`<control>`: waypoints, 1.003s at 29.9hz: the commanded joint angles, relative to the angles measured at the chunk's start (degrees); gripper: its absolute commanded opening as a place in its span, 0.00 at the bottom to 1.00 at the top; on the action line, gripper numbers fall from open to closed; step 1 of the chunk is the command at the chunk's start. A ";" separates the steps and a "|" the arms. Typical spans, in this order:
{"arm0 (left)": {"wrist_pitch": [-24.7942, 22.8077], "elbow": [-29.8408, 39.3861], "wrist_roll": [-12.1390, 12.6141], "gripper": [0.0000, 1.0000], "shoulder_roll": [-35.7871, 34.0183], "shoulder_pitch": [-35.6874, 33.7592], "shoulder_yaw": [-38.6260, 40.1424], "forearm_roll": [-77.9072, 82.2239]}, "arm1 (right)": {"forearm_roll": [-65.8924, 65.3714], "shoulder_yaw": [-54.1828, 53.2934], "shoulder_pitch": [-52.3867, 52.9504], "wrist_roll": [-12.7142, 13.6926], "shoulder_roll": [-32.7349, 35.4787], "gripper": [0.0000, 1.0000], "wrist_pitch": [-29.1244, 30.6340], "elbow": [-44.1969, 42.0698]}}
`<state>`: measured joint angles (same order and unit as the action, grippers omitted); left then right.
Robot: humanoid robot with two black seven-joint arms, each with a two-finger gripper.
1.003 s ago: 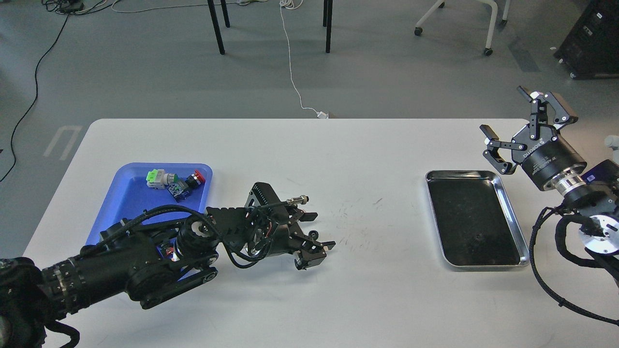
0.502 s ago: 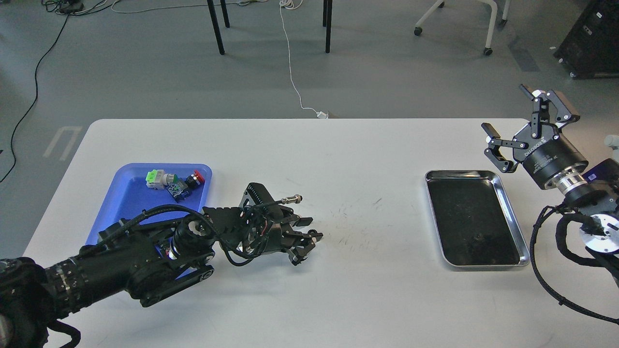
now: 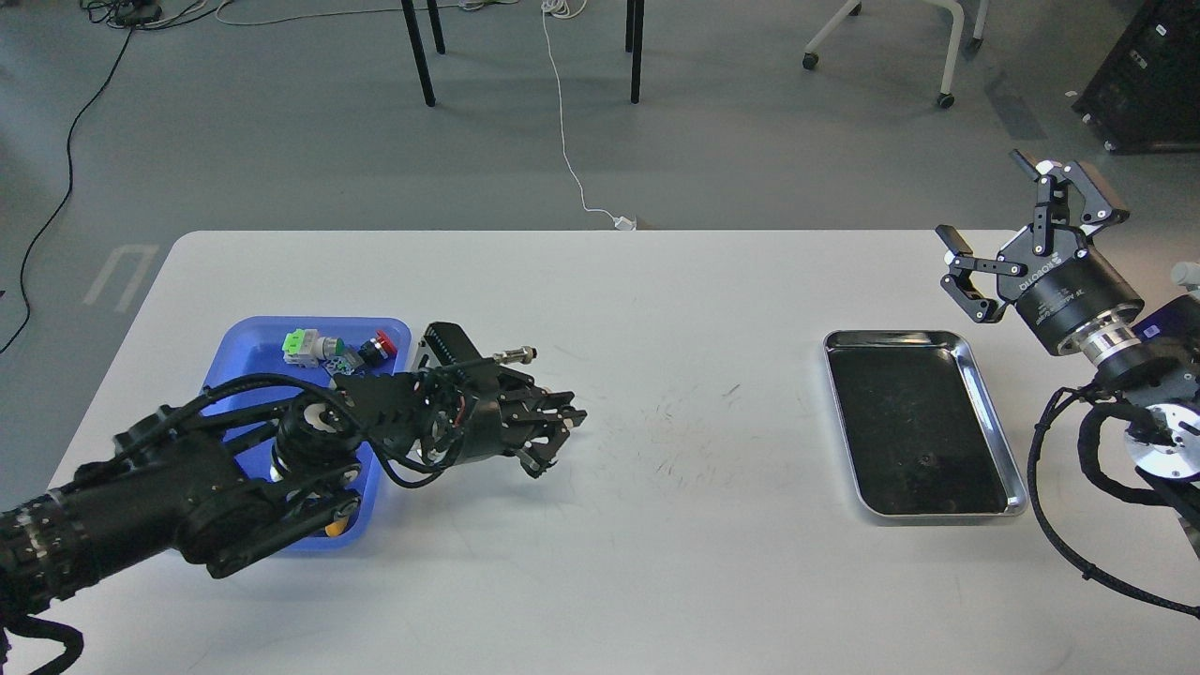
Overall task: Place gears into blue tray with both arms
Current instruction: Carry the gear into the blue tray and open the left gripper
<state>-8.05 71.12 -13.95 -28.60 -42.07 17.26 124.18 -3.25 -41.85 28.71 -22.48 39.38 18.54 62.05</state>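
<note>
Blue tray point(image 3: 246, 373): lies on the white worktop point(image 3: 656, 562) at the left. Its near half is covered by the left arm point(image 3: 187, 497), which enters from the lower left corner and crosses over it. In the tray's far right corner sits a cluster of push-button switches point(image 3: 339, 350), one with a green part, one with a red cap. A small yellow item shows at the tray's near edge under the arm; it cannot be identified.

Left tool point(image 3: 551, 437): positioned just right of the tray, above bare worktop, pointing right. The fingers appear drawn close together at the tips, but the tool is dark and seen partly end-on. Whether a gear is clamped between them cannot be told; no toothed wheel can be made out there. A silver-tipped connector point(image 3: 517, 354) projects from the top of the wrist.

Centre: bare worktop with faint dark scuff marks point(image 3: 684, 441).

Silver metal tray point(image 3: 996, 429): rests on the worktop at the right, well apart from the blue tray, dark bottom, shiny rim. It is empty; only a faint smudge shows on the dark bottom toward the near end.

Right tool point(image 3: 994, 239): held above the far right corner of the worktop, beyond the metal tray, raised and angled up and left. Fingers stand clearly apart, nothing between them. Right arm point(image 3: 1125, 394) enters from the right edge.
</note>
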 commanded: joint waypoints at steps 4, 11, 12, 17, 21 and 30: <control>0.49 4.56 -5.55 0.12 -19.45 0.50 0.76 -7.63 | -0.09 -0.69 0.47 -0.11 -0.09 0.97 0.10 0.18; 2.77 -4.83 -7.58 0.13 -23.43 4.28 0.32 -7.81 | -0.61 -0.61 0.56 -0.11 -0.35 0.97 0.19 0.09; 3.39 -6.50 -7.93 0.13 -23.34 4.72 -0.11 -7.72 | -0.61 -0.61 0.56 -0.11 -0.35 0.97 0.19 0.18; 4.10 -10.03 -8.11 0.16 -23.25 6.04 -3.54 -7.46 | -0.61 -0.61 0.56 -0.11 -0.09 0.97 0.19 0.18; 4.19 -11.43 -7.67 0.18 -22.82 6.13 -6.36 -7.90 | -0.61 -0.61 0.56 -0.11 0.00 0.97 0.19 0.18; 8.21 -12.93 -7.76 0.81 -19.91 5.60 -5.39 -10.35 | -0.61 -0.61 0.56 -0.11 0.00 0.97 0.19 0.36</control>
<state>-2.86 58.27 -21.43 -48.50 -36.37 11.57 115.38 -3.87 -42.45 29.27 -22.59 39.37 18.72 62.35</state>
